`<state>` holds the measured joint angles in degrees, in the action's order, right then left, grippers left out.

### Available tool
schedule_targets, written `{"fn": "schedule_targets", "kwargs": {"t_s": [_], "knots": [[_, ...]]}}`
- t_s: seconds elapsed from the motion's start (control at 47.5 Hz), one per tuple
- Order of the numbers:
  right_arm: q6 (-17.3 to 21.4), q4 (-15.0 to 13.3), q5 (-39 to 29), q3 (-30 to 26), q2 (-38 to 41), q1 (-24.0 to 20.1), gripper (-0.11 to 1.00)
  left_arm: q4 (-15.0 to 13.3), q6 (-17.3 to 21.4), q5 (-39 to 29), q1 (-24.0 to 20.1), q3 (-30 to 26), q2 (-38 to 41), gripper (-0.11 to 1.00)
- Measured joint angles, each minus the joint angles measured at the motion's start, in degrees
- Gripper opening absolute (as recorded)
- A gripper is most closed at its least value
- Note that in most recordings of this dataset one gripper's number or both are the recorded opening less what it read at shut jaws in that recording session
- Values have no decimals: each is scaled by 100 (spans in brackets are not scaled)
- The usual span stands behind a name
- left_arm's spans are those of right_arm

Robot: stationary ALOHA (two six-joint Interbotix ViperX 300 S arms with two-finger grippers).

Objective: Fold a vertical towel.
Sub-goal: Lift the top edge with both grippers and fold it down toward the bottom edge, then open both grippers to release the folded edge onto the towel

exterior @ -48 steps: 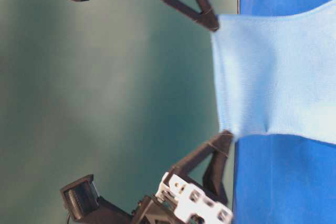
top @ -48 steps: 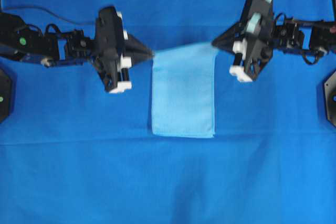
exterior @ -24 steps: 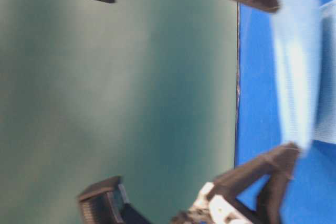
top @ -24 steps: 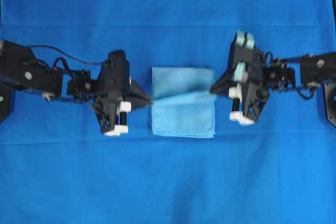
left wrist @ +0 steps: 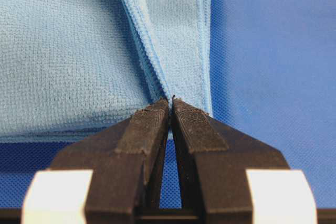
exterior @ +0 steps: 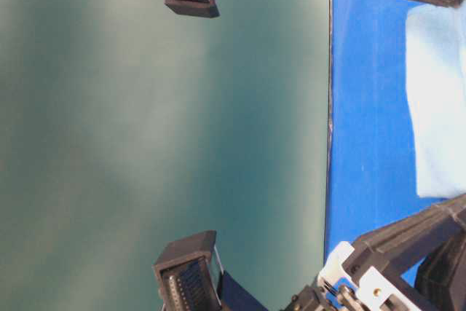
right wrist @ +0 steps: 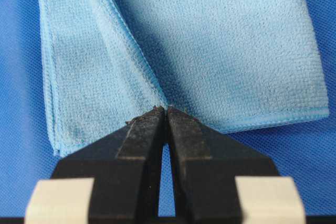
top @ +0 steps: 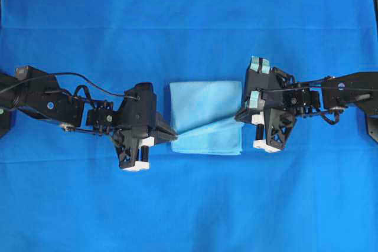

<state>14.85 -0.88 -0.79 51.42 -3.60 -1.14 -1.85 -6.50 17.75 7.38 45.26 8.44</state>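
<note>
Here, the left gripper (top: pixel 171 136) and right gripper (top: pixel 238 116) each pinch a corner of the towel (top: pixel 204 107) with jaws closed tight, its top layer doubled over toward the near edge, lying mid-way across the blue table cloth (top: pixel 189 205).

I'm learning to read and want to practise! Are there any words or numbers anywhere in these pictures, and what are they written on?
None: no words, numbers, labels or signs can be read in any view.
The towel is plain light blue, with no tag showing.
The table cloth is plain blue.
The left gripper and right gripper are black and white, with no writing.
</note>
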Motion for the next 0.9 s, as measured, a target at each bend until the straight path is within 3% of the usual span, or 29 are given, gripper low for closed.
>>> {"fn": "schedule_targets", "kwargs": {"t_s": [0.252, 0.336, 0.505, 0.568, 0.715, 0.904], "knots": [[9, -9, 9, 0, 0, -97, 4, 0, 0, 9, 0, -9, 0, 4], [9, 0, 18, 0, -9, -176, 6, 0, 0, 9, 18, -18, 0, 13], [70, 9, 9, 0, 0, -457, 53, 0, 0, 9, 158, -18, 0, 51], [79, 9, 0, 0, -9, -606, 63, 0, 0, 9, 264, -18, 0, 60], [123, 18, -9, 0, -88, -896, 51, 0, 0, 0, 510, -18, 0, 56], [185, 18, -53, 0, -501, -905, 52, 0, 26, -202, 519, -18, -229, 55]]}}
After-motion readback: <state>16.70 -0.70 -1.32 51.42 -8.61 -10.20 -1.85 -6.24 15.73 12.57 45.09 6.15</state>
